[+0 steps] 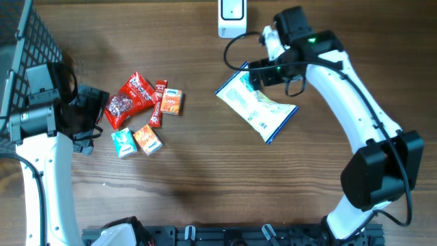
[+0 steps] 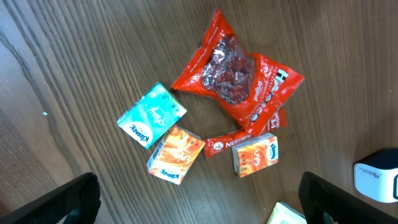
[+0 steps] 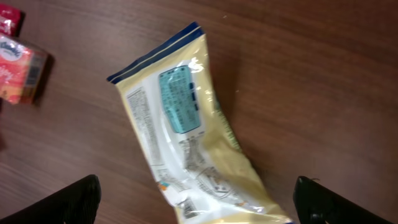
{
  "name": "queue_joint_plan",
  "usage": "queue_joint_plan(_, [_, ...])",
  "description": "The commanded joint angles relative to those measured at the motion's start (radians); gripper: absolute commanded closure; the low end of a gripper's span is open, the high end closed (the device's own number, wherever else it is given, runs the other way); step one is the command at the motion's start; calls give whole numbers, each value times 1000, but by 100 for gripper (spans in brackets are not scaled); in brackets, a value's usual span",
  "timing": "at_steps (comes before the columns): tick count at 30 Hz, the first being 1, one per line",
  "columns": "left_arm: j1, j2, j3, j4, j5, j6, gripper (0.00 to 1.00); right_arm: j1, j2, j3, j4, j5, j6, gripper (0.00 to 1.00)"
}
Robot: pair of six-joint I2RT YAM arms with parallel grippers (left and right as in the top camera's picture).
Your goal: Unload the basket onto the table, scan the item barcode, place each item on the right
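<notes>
Right gripper point(image 1: 256, 74) hangs wide open, holding nothing, over the yellow packet point(image 1: 258, 106) beside the scanner point(image 1: 232, 17), so its barcode may go unread if turned away.

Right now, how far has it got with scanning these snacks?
The yellow packet lies loose on the table near the white scanner, perhaps already scanned; that cannot be told. Nothing is in hand: the right gripper and left gripper both hang open. Left to do: the red bag and small packs beside it.

Overhead, wrists (closer) face down at tabletop point(image 1: 205, 171).
</notes>
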State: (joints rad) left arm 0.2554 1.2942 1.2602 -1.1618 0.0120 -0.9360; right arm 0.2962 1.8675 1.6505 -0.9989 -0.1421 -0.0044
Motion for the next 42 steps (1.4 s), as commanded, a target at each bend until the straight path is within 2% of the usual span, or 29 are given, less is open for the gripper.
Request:
queue_joint_plan(1, [5, 2, 3, 2, -14, 13, 0, -21, 47, -60, 53, -17, -129, 0])
queue_joint_plan(7, [5, 2, 3, 2, -14, 13, 0, -39, 139, -75, 97, -61, -167, 0])
queue_joint_plan(14, [5, 2, 3, 2, -14, 13, 0, -145, 171, -75, 129, -308, -143, 0])
queue_joint_plan(20, [5, 2, 3, 2, -14, 13, 0, -233, 190, -119, 123, -322, -134, 0])
queue_joint_plan(28, [5, 2, 3, 2, -14, 13, 0, -278, 301, -156, 151, -595, -153, 0])
queue_joint_plan(38, [5, 2, 3, 2, -14, 13, 0, -277, 357, -156, 114, -773, -163, 0])
queue_joint_plan(40, [5, 2, 3, 2, -14, 13, 0, -276, 357, -156, 95, -817, -182, 5])
queue_joint_plan(42, [5, 2, 3, 2, -14, 13, 0, -276, 357, -156, 78, -826, -180, 16])
